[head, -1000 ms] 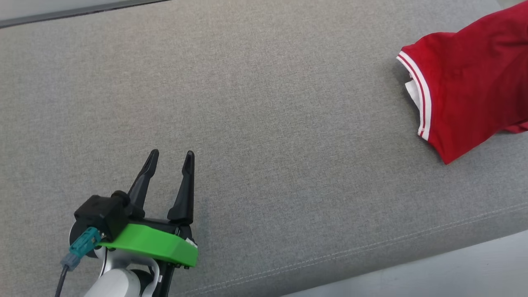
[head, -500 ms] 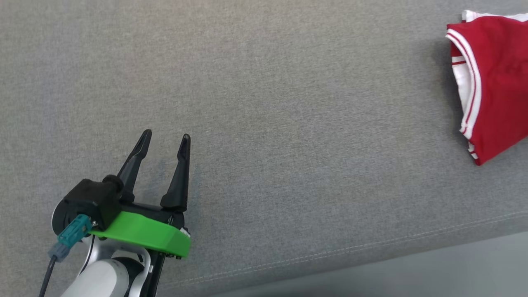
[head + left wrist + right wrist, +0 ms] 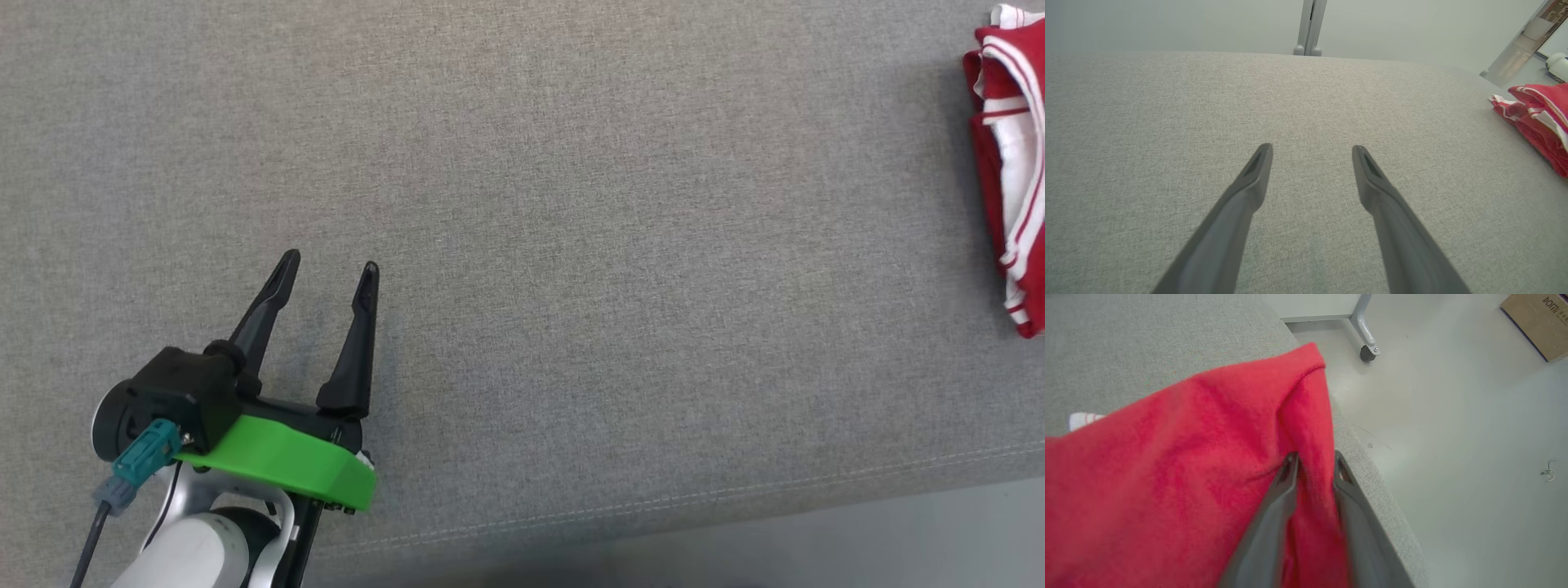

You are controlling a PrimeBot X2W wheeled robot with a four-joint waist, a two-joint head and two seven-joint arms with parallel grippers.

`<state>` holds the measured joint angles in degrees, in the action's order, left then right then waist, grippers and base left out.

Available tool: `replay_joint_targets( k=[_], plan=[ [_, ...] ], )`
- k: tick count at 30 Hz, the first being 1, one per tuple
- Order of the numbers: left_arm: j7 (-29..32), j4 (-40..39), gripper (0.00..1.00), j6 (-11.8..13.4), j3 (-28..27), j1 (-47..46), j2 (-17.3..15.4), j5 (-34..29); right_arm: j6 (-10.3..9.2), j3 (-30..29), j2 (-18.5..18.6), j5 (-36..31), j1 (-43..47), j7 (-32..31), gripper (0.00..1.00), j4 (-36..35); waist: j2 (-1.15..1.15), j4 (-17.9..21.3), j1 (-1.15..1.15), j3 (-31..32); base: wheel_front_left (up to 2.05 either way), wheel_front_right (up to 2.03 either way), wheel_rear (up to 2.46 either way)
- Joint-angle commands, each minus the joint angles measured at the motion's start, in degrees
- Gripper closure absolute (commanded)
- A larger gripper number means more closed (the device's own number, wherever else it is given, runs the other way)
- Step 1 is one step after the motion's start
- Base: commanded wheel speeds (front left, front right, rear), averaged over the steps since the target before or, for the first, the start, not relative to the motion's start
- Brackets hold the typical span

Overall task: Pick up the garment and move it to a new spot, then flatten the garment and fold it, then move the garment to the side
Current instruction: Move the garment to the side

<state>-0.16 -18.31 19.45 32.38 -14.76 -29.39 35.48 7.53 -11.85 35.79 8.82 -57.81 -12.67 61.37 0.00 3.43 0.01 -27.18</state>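
Red garment [image 3: 1167, 457] at bench [image 3: 1147, 335] edge, one fold between the fingers [image 3: 1274, 514] of my right claw [image 3: 1314, 457], grip unclear; left claw [image 3: 330, 263] spread, empty.

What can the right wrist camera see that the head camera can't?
Right wrist view: the right gripper with a fold of the garment between its fingers, plus floor, a wheel and a box. Head view: the left gripper, open over the grey surface. Both: the red garment on the grey surface.
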Motion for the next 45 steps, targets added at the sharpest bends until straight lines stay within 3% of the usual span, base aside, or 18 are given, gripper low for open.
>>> replay_joint_targets(
  k=[1, 9, 20, 32, 45],
  plan=[
    [0.0, -0.3, 0.0, 0.3, 0.0, -0.5, -0.4, -0.5, -0.1, -0.6, 0.2, -1.4, -0.6, 1.6, 0.0, 0.5, 0.0, 0.1, -0.01, -0.1, 0.0, 0.0, 0.0],
    [0.3, -0.5, 0.0, 0.5, 0.1, 0.0, -0.7, -0.3, -0.09, -3.0, 0.7, -6.1, -1.2, 5.5, 0.0, 4.9, 0.0, 1.5, -0.01, 0.5, 0.0, 0.0, 0.0],
    [-1.7, 1.0, 0.0, -1.7, 0.1, -0.5, 1.2, 2.3, -0.09, 1.5, -2.2, -2.5, -1.0, 11.1, 0.0, 4.9, 0.0, 4.0, -0.01, 4.6, 0.0, 0.0, 0.0],
    [-6.3, 11.0, 0.0, -1.3, -2.0, 1.7, 3.7, 4.6, -0.09, 18.8, -3.4, 11.6, 6.3, 12.0, 0.0, -8.0, 0.0, 2.9, -0.01, 17.1, 0.0, 0.0, 0.0],
    [-7.0, 24.4, 0.0, -3.6, -4.2, 4.4, 2.5, 9.0, -0.09, 23.1, -6.6, 18.5, 20.4, 13.0, 0.0, -20.6, 0.0, -1.4, -0.01, 26.5, 0.0, 0.0, 0.0]
  ],
)
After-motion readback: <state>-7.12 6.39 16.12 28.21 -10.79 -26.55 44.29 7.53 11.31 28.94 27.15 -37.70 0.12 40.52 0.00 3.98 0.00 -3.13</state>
